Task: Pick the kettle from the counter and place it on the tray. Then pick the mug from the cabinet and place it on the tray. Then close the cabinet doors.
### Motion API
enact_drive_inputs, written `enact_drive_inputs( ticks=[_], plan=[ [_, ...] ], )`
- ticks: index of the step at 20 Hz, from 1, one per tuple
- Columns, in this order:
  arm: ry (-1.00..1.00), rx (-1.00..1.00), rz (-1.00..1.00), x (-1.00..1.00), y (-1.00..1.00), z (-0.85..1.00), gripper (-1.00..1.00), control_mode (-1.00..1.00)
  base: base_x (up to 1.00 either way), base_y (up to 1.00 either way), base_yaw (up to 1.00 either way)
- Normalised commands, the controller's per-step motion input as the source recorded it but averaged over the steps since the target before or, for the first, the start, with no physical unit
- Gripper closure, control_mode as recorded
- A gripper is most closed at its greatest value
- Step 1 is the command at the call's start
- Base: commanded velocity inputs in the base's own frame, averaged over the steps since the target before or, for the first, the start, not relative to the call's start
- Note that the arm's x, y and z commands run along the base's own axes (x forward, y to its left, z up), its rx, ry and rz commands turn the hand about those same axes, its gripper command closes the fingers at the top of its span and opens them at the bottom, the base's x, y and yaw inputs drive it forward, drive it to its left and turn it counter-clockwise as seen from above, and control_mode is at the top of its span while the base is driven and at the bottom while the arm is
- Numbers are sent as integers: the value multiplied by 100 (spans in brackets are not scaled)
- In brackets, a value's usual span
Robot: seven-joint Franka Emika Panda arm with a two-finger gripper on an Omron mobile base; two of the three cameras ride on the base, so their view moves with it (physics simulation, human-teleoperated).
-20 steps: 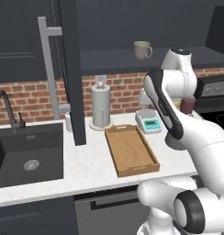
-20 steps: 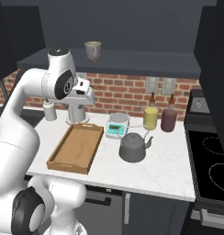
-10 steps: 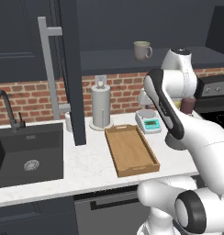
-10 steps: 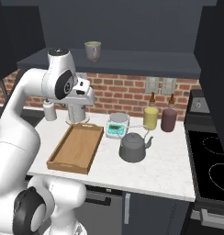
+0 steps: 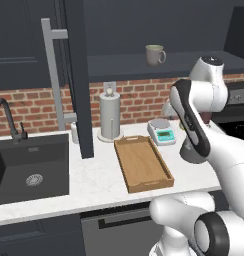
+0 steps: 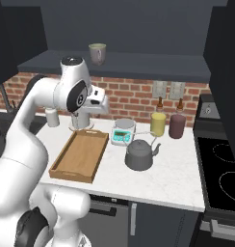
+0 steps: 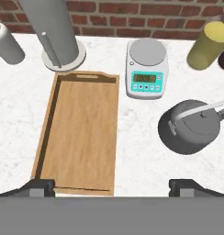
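Observation:
The dark grey kettle (image 6: 139, 155) (image 7: 191, 126) stands on the white counter (image 6: 177, 169) to the right of the wooden tray (image 6: 80, 155) (image 7: 81, 133) (image 5: 144, 162), which holds nothing. In the left base view the kettle (image 5: 190, 151) is mostly hidden behind my arm. My gripper (image 7: 112, 187) hangs high over the counter, looking down at the tray's near end, open with nothing between its fingertips (image 7: 40, 186). The grey-green mug (image 6: 97, 53) (image 5: 155, 55) sits on the shelf of the open navy cabinet. One cabinet door (image 5: 76, 75) stands open with its bar handle (image 5: 54, 75) showing.
A grey scale (image 7: 147, 69) (image 6: 123, 131) sits behind the tray and the kettle. The paper-towel roll (image 5: 110, 116) (image 7: 54, 32) stands at the tray's far end. A yellow jar (image 6: 158, 123) and a maroon cup (image 6: 176, 126) are by the wall. Sink (image 5: 29, 165) left, stove (image 6: 220, 178) right.

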Motion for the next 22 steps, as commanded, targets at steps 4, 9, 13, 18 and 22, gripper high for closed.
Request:
enact_drive_inputs(
  ticks=[4,9,13,18,22],
  plan=[
    [-16,-5,-2,-24,-79,-35,-100,-100,0,0,0],
    [3,-5,-19,11,-40,-29,-100,-100,0,0,0],
    [4,-6,-9,46,-13,-11,-100,-100,0,0,0],
    [0,0,-37,26,-1,-4,-100,-100,0,0,0],
    [-1,3,-60,17,-5,0,-100,-100,0,0,0]
  ],
)
